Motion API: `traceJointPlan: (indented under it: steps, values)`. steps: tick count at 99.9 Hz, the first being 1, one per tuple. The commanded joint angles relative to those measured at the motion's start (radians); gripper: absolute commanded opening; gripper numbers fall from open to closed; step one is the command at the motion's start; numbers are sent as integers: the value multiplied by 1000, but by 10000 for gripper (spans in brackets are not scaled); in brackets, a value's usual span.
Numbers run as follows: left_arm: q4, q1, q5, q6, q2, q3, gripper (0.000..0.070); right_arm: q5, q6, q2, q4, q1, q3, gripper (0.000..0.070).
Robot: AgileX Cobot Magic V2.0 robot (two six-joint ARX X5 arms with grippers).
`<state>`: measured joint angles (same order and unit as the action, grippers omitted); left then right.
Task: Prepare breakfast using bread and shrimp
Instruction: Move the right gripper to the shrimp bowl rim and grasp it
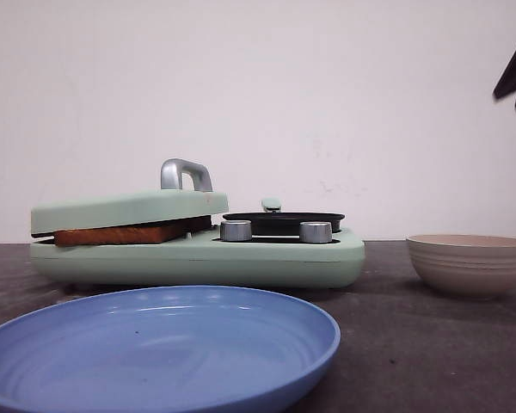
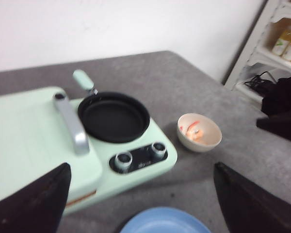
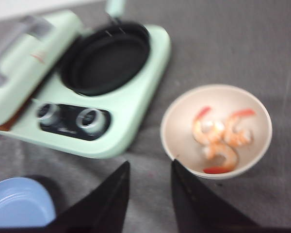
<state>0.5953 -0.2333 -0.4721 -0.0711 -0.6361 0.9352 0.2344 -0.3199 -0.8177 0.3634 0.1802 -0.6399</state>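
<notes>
Right wrist view, blurred: right tool (image 3: 149, 191) seemingly narrowly parted, empty.

matte black, wedge-shaped jaws on both arms, smooth-faced and tapering to blunt tips, without visible markings
</notes>
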Motion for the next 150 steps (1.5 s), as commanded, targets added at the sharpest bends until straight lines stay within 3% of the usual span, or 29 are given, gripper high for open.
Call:
traceJointPlan:
  steps: [1,21,41,111,150]
  values:
    - [-12,-2,13,-31,53,-35,498,44,-2,-100,13,-55,-60,210]
    - [-6,-2,54,-48,206,-150,498,135,59,-339,97,-224,-217,215]
    - [6,-2,93,-47,277,-234,499,206,58,-508,118,-315,-281,215]
    - [-72,-2,114,-43,280,-336,499,240,31,-809,-32,-322,-286,215]
    - [-71,-2,114,-43,280,-336,499,238,32,-908,-32,-319,-352,215]
